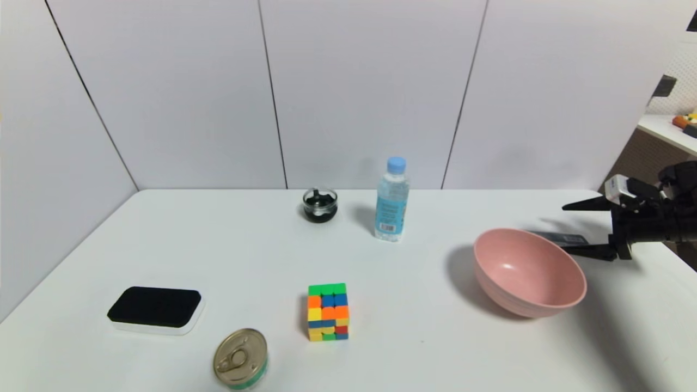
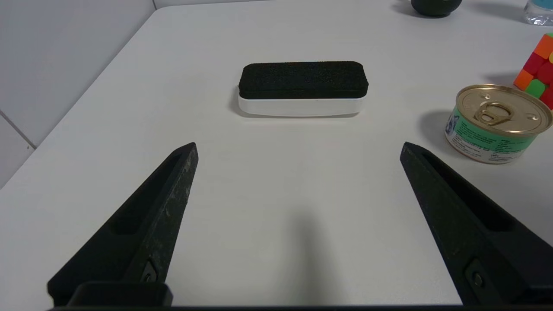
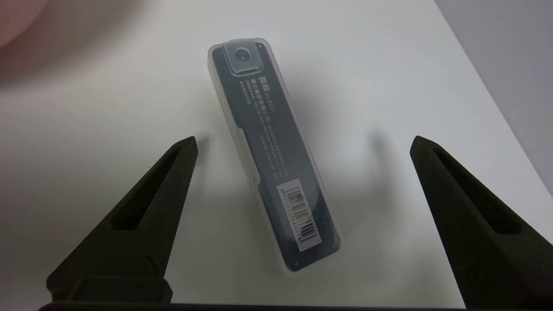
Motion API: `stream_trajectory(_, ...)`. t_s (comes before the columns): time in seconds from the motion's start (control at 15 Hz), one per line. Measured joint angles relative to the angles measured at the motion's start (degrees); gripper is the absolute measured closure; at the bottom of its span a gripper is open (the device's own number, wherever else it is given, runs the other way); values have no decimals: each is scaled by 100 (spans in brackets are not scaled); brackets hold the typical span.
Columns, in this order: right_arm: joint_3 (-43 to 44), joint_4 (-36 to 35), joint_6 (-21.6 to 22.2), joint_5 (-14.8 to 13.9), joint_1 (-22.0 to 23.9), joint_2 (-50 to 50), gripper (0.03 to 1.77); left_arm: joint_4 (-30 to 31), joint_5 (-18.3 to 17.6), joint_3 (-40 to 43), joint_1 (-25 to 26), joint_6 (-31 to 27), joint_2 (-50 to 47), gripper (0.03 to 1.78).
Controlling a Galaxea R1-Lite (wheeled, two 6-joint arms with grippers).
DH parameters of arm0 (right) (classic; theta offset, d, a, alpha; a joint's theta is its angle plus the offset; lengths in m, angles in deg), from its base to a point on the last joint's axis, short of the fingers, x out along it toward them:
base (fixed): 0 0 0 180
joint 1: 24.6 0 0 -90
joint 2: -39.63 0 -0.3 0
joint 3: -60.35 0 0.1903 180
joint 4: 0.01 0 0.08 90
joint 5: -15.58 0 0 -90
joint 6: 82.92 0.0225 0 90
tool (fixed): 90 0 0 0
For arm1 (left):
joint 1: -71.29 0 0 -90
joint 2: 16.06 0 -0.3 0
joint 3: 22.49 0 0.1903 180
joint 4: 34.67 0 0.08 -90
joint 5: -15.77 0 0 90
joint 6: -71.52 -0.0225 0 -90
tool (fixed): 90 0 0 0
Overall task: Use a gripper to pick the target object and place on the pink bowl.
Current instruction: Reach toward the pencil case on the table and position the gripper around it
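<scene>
Case [image 3: 276,160], dark, barcoded: flat near the tabletop's [image 1: 381,326] far right corner, behind the bowl [image 1: 528,272]. Right gripper [image 3: 304,139]: fingers wide apart, one to each side of the case, nothing clamped. Bowl: pink, toward the right edge. Left gripper [image 2: 299,143]: idle above the near left corner, fingers apart.

The head view looks forward and down from above; both wrist views face the same tabletop [image 1: 414,348] closely.

pink bowl [image 1: 525,272] beside right pincer [image 1: 588,227]
</scene>
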Motion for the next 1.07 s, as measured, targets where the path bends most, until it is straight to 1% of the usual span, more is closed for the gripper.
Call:
stream_trajectory(0.13, 52, 116, -132, -15, 33, -74, 10, 0, 1, 0, 0, -5, 0, 12)
stream_trajectory(0.4, 413, 912, -341, -69, 44, -201, 10, 0, 1, 0, 0, -2, 0, 12)
stream_trajectory(0.73, 918, 1673, -254, -73, 27, -371, 10, 0, 0, 0, 0, -5, 0, 12)
stream_trajectory(0.87, 1097, 1737, -221, -80, 38, -467, 10, 0, 0, 0, 0, -2, 0, 12)
stream_trajectory(1.07, 1312, 1740, -88, -216, 46, -607, 10, 0, 1, 0, 0, -2, 0, 12)
